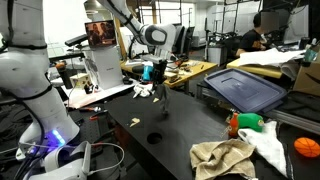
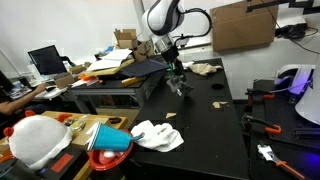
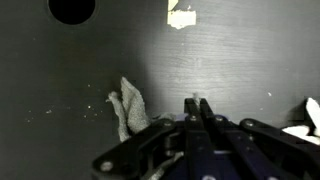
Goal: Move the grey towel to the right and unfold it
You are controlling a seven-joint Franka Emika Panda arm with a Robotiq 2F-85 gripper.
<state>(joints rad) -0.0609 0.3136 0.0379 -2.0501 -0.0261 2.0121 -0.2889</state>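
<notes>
Gripper (image 3: 197,103): the fingers are together at the tips, no gap visible betw. them in wrist view. Seen also in both exterior views (image 1: 147,84) (image 2: 177,81), pointing down, low over the table.
Grip: an edge of cloth is caught. In wrist view the cloth is beside the tips, not clearly betw. them.
Arm: comes down from above to the far part of the table in an exterior view (image 1: 155,38).
Grey towel (image 3: 128,105): bunched, a small crumpled fold, just left of the fingertips in wrist view. Its lower edge goes behind the gripper body. In both exterior views it is directly under the gripper (image 1: 143,91) (image 2: 181,88). Not spread out.
Table (image 3: 250,60): dark, matte top. It carries the towels in both exterior views (image 1: 190,125) (image 2: 215,130).
Round hole (image 3: 72,8): black circle in the table top, far left corner of wrist view, well apart from the cloth. Also seen nearer the camera in an exterior view (image 1: 155,137).
Pale scrap (image 3: 181,15): small light piece on the table, far from the tips.
Beige towel (image 1: 222,158) (image 2: 205,68): crumpled, at near edge of table, well apart from gripper. In an exterior view it lies far, right of the gripper.
White rag (image 1: 268,140): just right of the beige towel. Near edge of the table in an exterior view (image 2: 158,135).
Orange ball (image 1: 306,148): right of the white rag, at edge of the view.
</notes>
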